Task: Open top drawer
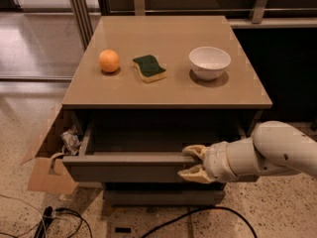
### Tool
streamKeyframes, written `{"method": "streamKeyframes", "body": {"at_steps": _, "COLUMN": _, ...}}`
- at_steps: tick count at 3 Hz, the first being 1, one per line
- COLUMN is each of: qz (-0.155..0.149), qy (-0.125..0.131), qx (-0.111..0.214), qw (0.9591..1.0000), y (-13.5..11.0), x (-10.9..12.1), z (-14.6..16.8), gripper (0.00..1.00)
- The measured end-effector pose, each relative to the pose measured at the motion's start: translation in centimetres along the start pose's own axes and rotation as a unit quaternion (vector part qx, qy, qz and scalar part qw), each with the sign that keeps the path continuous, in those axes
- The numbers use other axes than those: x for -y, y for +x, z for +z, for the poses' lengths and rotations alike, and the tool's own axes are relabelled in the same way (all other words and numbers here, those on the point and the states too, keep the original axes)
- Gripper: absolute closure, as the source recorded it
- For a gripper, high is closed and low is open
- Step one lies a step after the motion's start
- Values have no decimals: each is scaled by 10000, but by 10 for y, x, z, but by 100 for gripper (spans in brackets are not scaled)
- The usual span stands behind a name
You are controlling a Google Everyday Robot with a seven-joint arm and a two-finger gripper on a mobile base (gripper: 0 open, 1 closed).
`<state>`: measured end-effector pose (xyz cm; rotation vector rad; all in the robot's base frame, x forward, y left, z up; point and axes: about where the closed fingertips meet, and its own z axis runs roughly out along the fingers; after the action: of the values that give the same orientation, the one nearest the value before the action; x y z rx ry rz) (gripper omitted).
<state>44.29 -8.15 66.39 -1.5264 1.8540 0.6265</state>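
The top drawer [124, 167] is a dark grey handleless drawer under the tan tabletop [168, 90]. It stands pulled out toward me, and its shallow grey inside [148, 139] shows. My gripper [192, 162] is at the right part of the drawer front. One pale fingertip [194, 150] rests at the front's top edge and the other sits lower against its face, so the gripper is open. The white arm [277, 152] comes in from the right.
On the tabletop sit an orange [109, 61], a green-topped sponge [149, 67] and a white bowl [209, 62]. A lower drawer front [158, 197] sits below. A cardboard box [47, 167] with crumpled material stands at the left. Black cables [64, 217] lie on the floor.
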Motion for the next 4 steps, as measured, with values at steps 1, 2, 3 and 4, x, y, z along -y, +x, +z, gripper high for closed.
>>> {"method": "streamKeyframes", "body": {"at_steps": 1, "qz": -1, "qy": 2, "qx": 1, "qw": 10000, "y": -5, "x": 1, "z": -5, "gripper": 96}}
{"method": "streamKeyframes", "body": {"at_steps": 2, "qz": -1, "qy": 2, "qx": 1, "qw": 10000, "y": -6, "x": 2, "z": -6, "gripper": 100}}
{"method": "streamKeyframes", "body": {"at_steps": 3, "qz": 78, "qy": 42, "qx": 56, "qw": 9999, "y": 5, "x": -27, "z": -15, "gripper": 100}}
{"method": "streamKeyframes", "body": {"at_steps": 4, "qz": 77, "qy": 41, "qx": 56, "qw": 9999, "y": 5, "x": -27, "z": -14, "gripper": 100}}
